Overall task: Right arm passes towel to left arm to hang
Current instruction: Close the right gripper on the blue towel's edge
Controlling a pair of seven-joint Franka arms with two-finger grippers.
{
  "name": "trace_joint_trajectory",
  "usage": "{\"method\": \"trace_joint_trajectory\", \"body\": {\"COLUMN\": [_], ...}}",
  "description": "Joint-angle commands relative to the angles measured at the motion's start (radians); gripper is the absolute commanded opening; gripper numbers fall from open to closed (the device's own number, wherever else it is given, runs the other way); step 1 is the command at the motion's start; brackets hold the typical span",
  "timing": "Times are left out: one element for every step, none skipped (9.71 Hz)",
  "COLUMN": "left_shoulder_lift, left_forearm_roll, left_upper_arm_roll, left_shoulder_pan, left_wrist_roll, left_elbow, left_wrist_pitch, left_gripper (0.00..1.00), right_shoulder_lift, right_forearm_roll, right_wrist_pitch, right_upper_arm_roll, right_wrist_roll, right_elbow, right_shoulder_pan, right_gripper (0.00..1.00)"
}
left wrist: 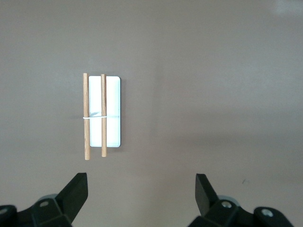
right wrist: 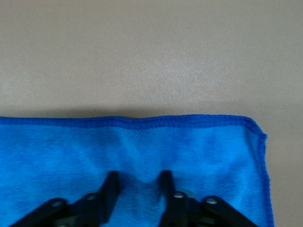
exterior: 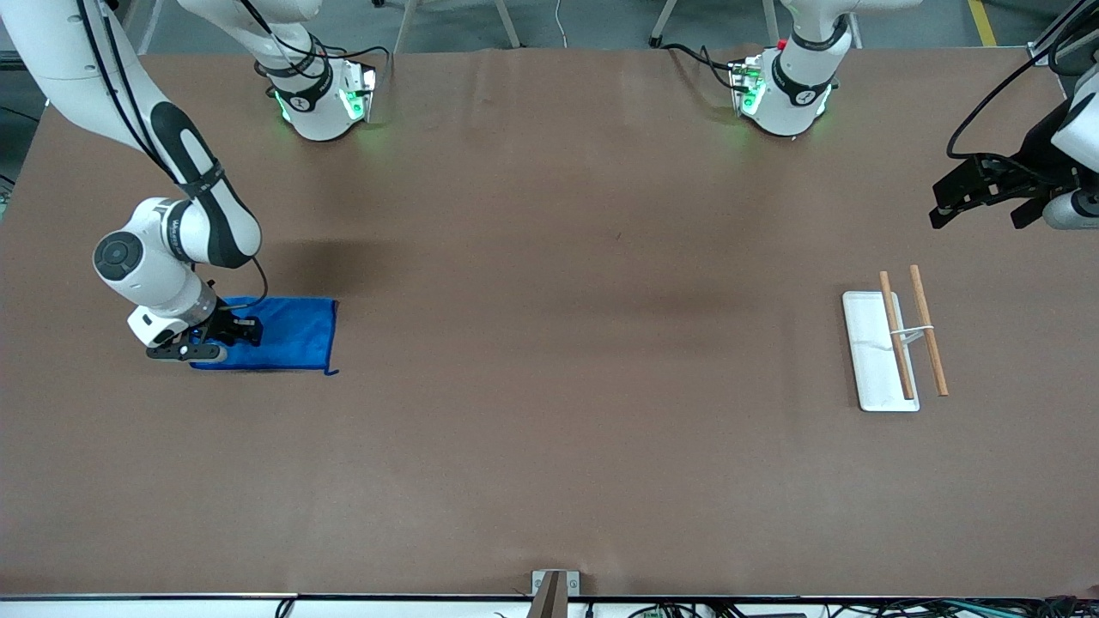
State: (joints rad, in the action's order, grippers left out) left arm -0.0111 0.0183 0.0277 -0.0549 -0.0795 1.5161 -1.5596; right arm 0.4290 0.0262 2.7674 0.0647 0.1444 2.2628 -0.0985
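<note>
The bright blue towel [exterior: 292, 335] lies flat on the table toward the right arm's end; it also shows in the right wrist view [right wrist: 189, 156]. My right gripper [exterior: 243, 332] is down on the towel, near one of its edges. In the right wrist view my right gripper [right wrist: 138, 182] has its fingers partly closed and pressed into the cloth, with a ridge of towel gathered between them. My left gripper [exterior: 979, 213] waits open and empty above the table at the left arm's end, and in the left wrist view it [left wrist: 142, 184] is wide open.
A small rack stands toward the left arm's end: a white base [exterior: 869, 360] with two wooden bars [exterior: 929, 330]. In the left wrist view the base [left wrist: 112, 109] and the bars [left wrist: 86, 118] show beneath the left gripper's camera. A metal bracket [exterior: 554, 588] sits at the table's near edge.
</note>
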Motion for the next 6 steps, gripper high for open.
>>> {"method": "trace_joint_trajectory", "body": {"left_shoulder_lift": [0.014, 0.014, 0.014, 0.013, 0.013, 0.013], "left_forearm_roll": [0.0, -0.001, -0.001, 0.0, -0.001, -0.001], "left_upper_arm_roll": [-0.006, -0.006, -0.006, -0.005, 0.006, 0.006], "left_shoulder_pan": [-0.011, -0.011, -0.013, -0.013, -0.01, -0.01], "left_wrist_roll": [-0.013, -0.013, -0.013, -0.013, -0.013, -0.013], "left_elbow": [0.016, 0.016, 0.016, 0.016, 0.016, 0.016], "left_wrist_pitch": [0.004, 0.004, 0.004, 0.004, 0.006, 0.004], "left_gripper": [1.0, 1.0, 1.0, 1.0, 1.0, 1.0], "right_shoulder_lift": [-0.01, -0.01, -0.015, -0.039, -0.068, -0.091], "right_forearm_roll": [0.001, 0.001, 0.001, -0.003, -0.003, -0.003], "right_wrist_pitch": [0.008, 0.006, -0.015, -0.122, -0.234, -0.358], "right_upper_arm_roll": [-0.01, -0.01, -0.011, -0.014, -0.013, -0.014], "right_wrist_roll": [0.021, 0.02, 0.015, 0.012, 0.014, 0.012], "right_elbow": [0.018, 0.017, 0.014, -0.017, -0.075, -0.156], "right_shoulder_pan": [-0.023, -0.023, -0.018, -0.014, -0.007, -0.004], "right_gripper": [0.01, 0.01, 0.01, 0.01, 0.01, 0.01]}}
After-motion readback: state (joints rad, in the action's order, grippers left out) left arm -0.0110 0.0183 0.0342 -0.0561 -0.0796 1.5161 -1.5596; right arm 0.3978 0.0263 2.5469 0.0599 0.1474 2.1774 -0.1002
